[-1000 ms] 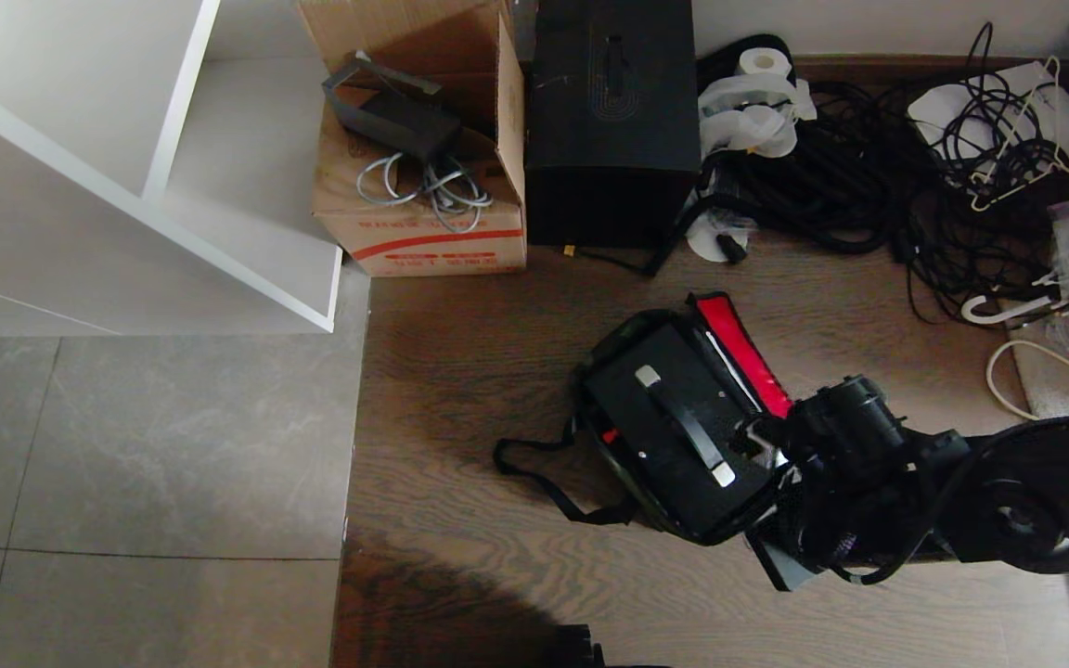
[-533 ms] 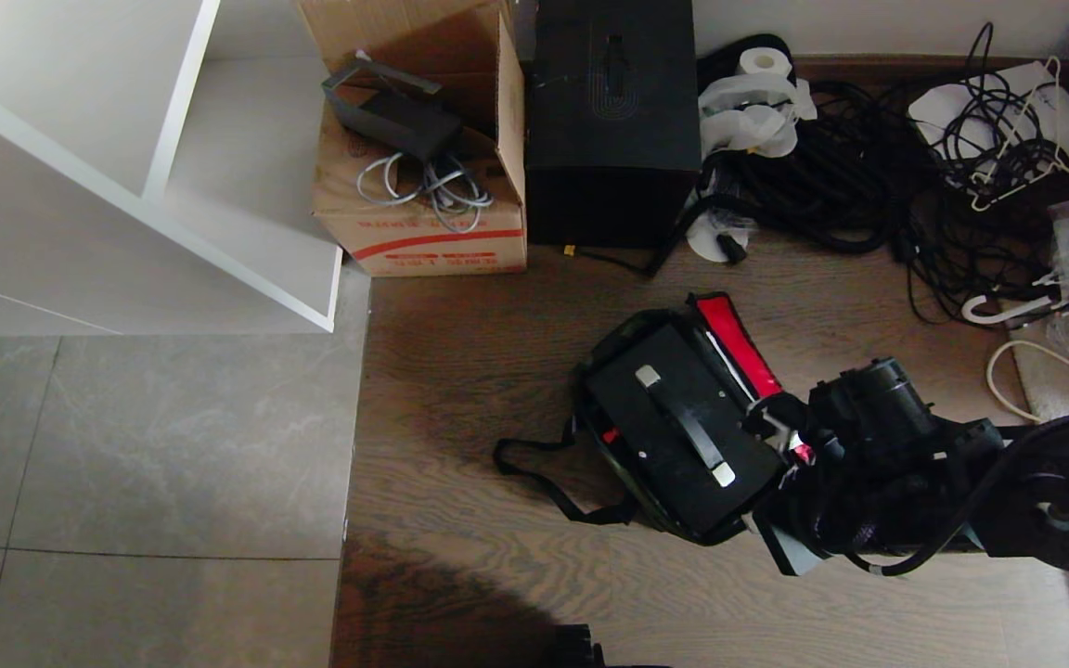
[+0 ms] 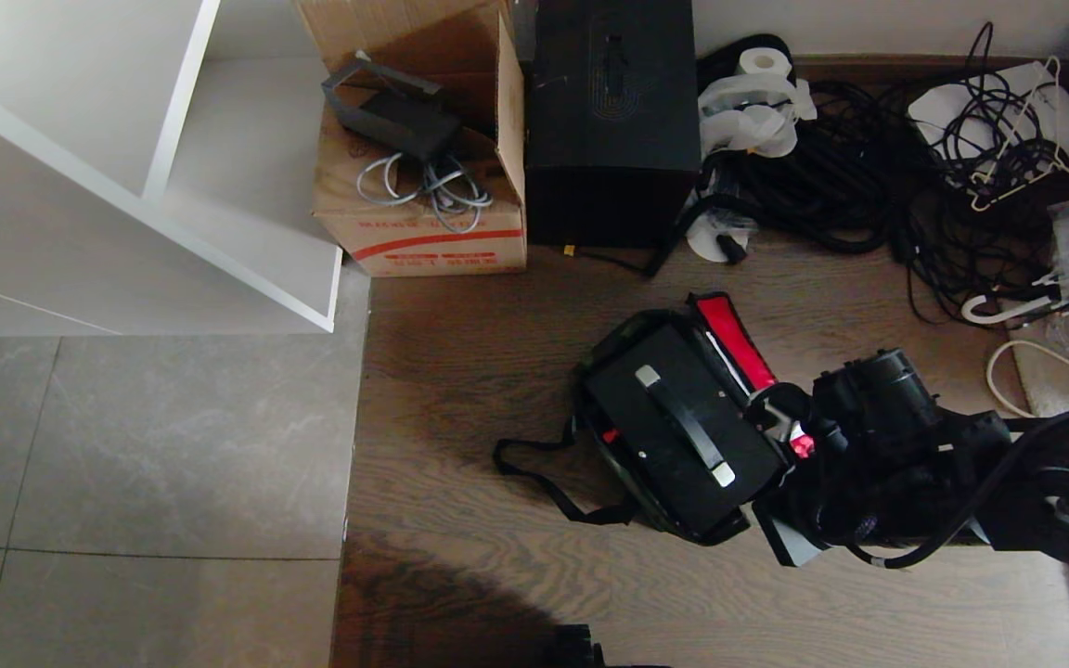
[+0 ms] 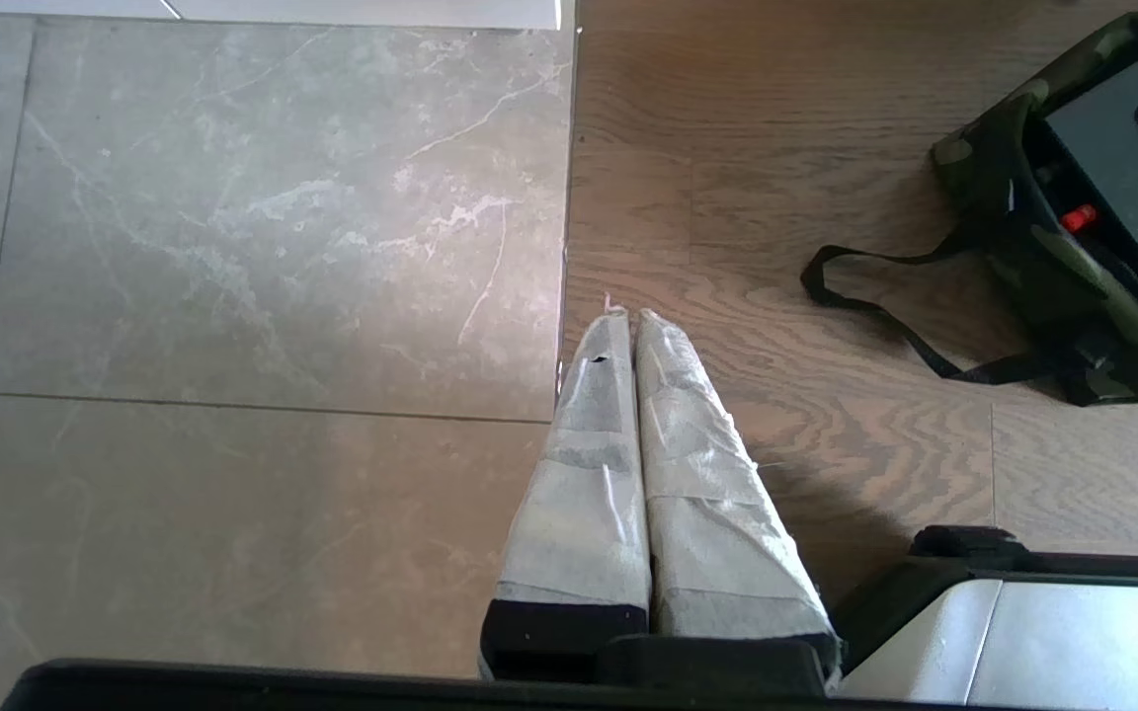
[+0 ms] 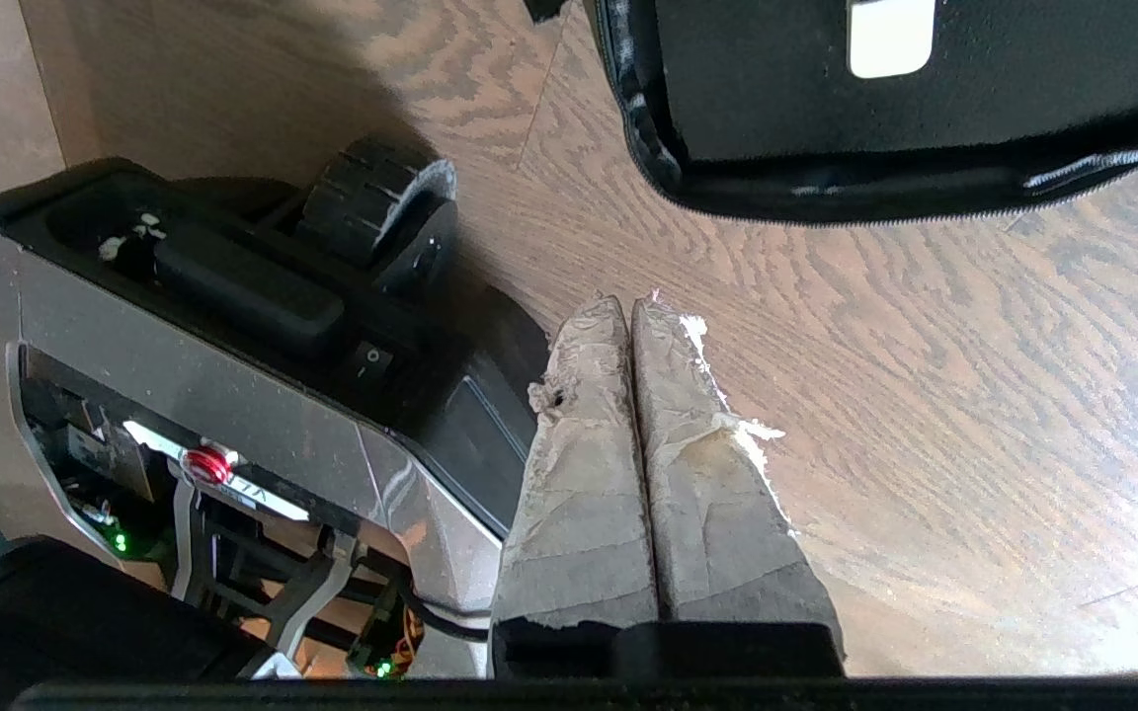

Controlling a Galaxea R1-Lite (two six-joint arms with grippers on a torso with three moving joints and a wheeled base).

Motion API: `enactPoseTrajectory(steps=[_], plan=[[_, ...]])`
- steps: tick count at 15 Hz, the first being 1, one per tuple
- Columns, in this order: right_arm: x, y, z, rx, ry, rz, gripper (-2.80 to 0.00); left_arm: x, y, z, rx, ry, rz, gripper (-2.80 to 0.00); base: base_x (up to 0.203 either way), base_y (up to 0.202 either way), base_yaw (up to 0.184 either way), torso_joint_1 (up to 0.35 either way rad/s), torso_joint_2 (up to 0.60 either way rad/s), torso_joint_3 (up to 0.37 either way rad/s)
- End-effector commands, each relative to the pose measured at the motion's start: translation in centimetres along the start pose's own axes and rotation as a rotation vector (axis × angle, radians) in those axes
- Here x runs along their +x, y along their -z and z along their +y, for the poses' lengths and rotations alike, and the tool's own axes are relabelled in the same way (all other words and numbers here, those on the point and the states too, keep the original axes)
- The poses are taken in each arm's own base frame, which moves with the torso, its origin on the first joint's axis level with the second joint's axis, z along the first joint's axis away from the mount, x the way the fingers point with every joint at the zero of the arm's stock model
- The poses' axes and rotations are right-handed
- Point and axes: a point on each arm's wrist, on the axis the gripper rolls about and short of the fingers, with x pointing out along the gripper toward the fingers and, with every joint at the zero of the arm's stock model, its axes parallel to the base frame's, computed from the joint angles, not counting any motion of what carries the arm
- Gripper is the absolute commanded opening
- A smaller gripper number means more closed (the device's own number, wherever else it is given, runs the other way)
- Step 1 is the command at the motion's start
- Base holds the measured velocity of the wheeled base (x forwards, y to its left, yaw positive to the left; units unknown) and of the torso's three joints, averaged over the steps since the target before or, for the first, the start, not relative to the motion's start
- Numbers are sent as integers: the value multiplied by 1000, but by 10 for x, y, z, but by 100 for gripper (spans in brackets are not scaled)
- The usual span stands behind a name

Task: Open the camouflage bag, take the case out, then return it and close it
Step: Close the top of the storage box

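Dark wood-grain floor [image 3: 497, 371] meeting grey stone tiles [image 3: 145, 445] on the left. Lying open mid-floor, camouflage bag [image 4: 1053, 267] with the case [image 3: 683, 431] inside, black strap [image 3: 534, 473] trailing. Along the wall: cardboard box [image 3: 423, 223], tall black box [image 3: 611, 121], tangled black cables [image 3: 869, 186], toilet roll [image 3: 765, 61]. White shelf unit [image 3: 126, 186] standing over the tiles.

Your right gripper [image 5: 633, 306] hangs low with its 2 fingers pressed together; your left gripper [image 4: 625, 318], seemingly parked, matches it.

Green camouflage bag [image 4: 1073, 267], red panel inside, seemingly plain black case [image 3: 683, 427]
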Motion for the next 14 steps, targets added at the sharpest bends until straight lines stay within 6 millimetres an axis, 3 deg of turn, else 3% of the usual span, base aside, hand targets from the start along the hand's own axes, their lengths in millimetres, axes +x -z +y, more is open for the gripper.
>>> enactPoseTrajectory(steps=[1, 6, 14], plan=[[1, 1, 0, -1, -1, 6, -280, 0, 0, 0, 1, 0, 1, -280, 0, 0, 0, 0, 0, 0], [1, 0, 0, -1, -1, 4, -280, 0, 0, 0, -2, 0, -1, -280, 0, 0, 0, 0, 0, 13], [1, 0, 0, -1, -1, 3, -280, 0, 0, 0, 2, 0, 4, -280, 0, 0, 0, 2, 0, 134]])
